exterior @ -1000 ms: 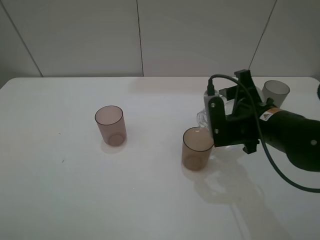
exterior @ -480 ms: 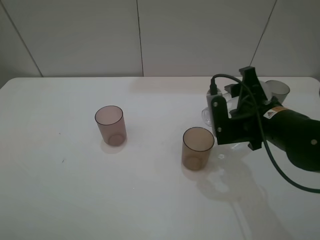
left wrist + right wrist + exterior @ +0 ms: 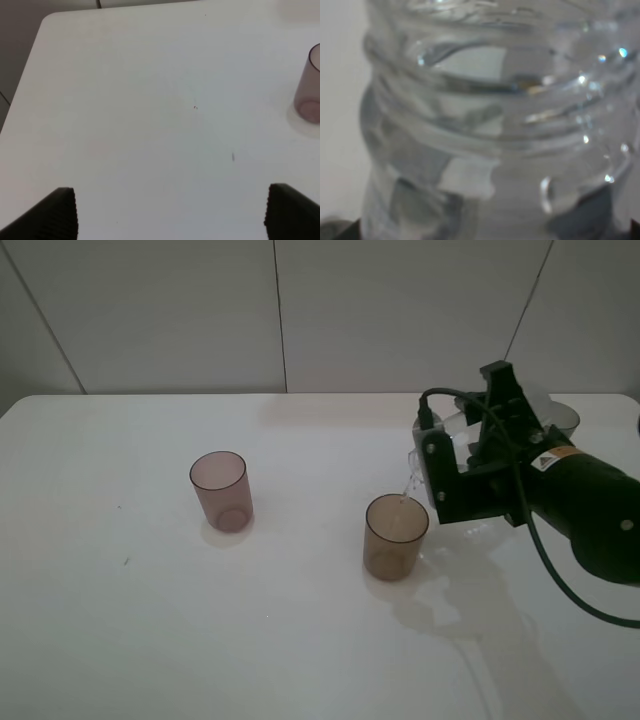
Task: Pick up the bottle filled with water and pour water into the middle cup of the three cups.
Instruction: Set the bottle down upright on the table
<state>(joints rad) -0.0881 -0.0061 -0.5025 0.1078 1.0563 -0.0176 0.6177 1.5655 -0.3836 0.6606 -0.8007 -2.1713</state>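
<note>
A robot laboratory or test bench is suggested: a plain white table point(image 3: 120, 640) is placed against a bare wall point(image 3: 400, 310) of pale panels, and only a black robot arm point(image 3: 590, 510), a clear bottle and plastic cups point(image 3: 220, 490) are seen on it.

The right pincer point(image 3: 465, 440) is mostly matt black, built of flat angular plates, and pale screws point(image 3: 428, 448) dot the plate on its near side. A black cable point(image 3: 548, 570) plugs in above that plate, arches over the pincer and trails back along the forearm point(image 3: 590, 510), a thick, rounded black tube. Just behind the pincer sits an orange-and-white sticker point(image 3: 545, 462) (a small warning triangle on it, the print too small to read). The left pincer point(image 3: 175, 215) shows only two dark fingers point(image 3: 62, 212) with finely ribbed inner edges.
</note>
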